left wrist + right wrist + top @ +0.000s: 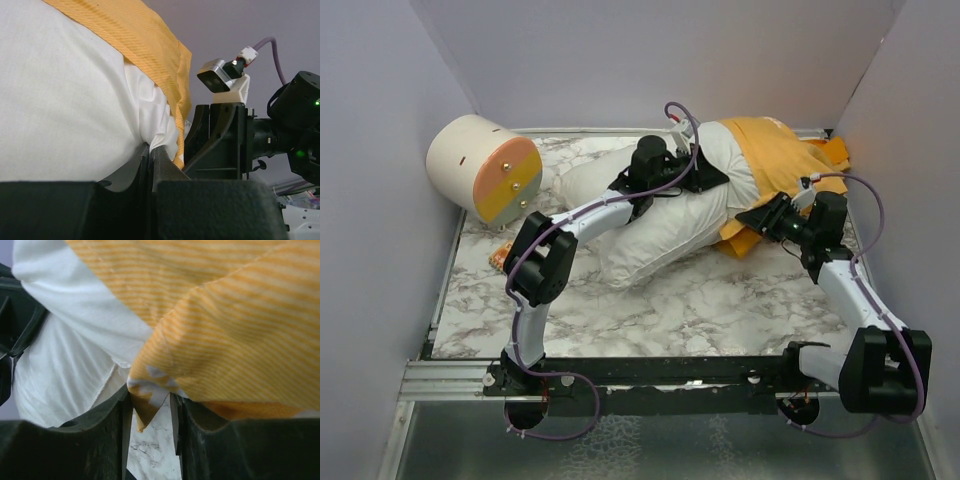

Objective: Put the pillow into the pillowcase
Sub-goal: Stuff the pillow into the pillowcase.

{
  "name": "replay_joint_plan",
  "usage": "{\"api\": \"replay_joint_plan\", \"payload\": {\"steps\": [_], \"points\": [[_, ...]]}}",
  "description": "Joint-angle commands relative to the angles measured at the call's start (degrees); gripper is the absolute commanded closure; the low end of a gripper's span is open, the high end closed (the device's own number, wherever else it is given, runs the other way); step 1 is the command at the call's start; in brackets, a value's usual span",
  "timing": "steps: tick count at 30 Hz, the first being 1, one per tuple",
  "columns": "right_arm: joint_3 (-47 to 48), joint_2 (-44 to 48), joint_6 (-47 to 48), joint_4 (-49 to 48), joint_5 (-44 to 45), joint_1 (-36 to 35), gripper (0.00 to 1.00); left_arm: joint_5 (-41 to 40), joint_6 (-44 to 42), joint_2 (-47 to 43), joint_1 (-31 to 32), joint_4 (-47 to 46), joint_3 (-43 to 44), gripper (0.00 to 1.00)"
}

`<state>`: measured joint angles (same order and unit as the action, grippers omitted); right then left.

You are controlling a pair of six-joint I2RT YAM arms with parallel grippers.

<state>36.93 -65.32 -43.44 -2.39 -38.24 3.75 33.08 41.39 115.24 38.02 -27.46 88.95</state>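
The white pillow [660,225] lies across the middle of the marble table, its right end inside the orange pillowcase [780,155]. My left gripper [712,178] rests on top of the pillow near the case's mouth. In the left wrist view it [149,149] is shut on a pinch of white pillow [65,100] fabric, with the pillowcase [145,40] edge just beyond. My right gripper [752,218] is at the case's lower left corner. In the right wrist view its jaws [149,399] stand apart with a corner of the pillowcase [230,325] hanging between them, and the pillow [65,365] is to the left.
A cream-and-orange cylinder [485,168] lies on its side at the back left. A small orange item [500,257] sits by the left edge. Grey walls close in the table [700,310] on three sides. The two grippers are close together over the pillow.
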Motion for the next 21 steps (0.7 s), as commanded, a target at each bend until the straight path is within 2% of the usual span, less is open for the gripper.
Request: {"api": "replay_joint_plan", "payload": {"steps": [1, 3, 4, 5, 9, 11, 16, 19, 21], "points": [[0.8, -2.0, -0.4, 0.6, 1.9, -0.1, 0.73, -0.8, 0.2, -0.3, 1.1, -2.4, 2.9, 1.00], [1.1, -2.0, 1.1, -1.1, -0.6, -0.1, 0.92, -0.9, -0.1, -0.4, 1.1, -2.1, 3.0, 1.00], [1.6, -1.7, 2.5, -2.3, -4.2, -0.1, 0.98, -0.9, -0.3, -0.3, 1.1, -1.8, 3.3, 1.00], [2.6, -1.2, 4.2, -3.3, -8.6, -0.1, 0.99, -1.0, -0.7, -0.2, 1.1, -1.3, 3.8, 1.00], [12.3, -0.5, 8.0, -4.3, -25.0, -2.2, 0.99, -0.5, -1.9, 1.8, 0.8, 1.9, 9.3, 1.00], [19.8, -1.2, 8.5, -4.3, -29.7, -3.8, 0.99, -0.1, -2.4, 3.5, 0.7, 4.4, 14.3, 1.00], [41.1, -10.5, 3.3, -1.7, -36.3, -6.1, 0.99, -0.2, -4.1, 6.6, 0.7, 11.9, 26.5, 1.00], [53.4, -18.7, 2.4, 2.7, -38.0, -6.1, 0.99, 0.1, -3.9, 5.7, 0.9, 12.7, 28.0, 1.00], [57.5, -22.1, -0.6, 0.7, -38.3, -6.5, 0.99, 0.5, -4.4, 4.0, 1.1, 12.7, 26.9, 1.00]]}}
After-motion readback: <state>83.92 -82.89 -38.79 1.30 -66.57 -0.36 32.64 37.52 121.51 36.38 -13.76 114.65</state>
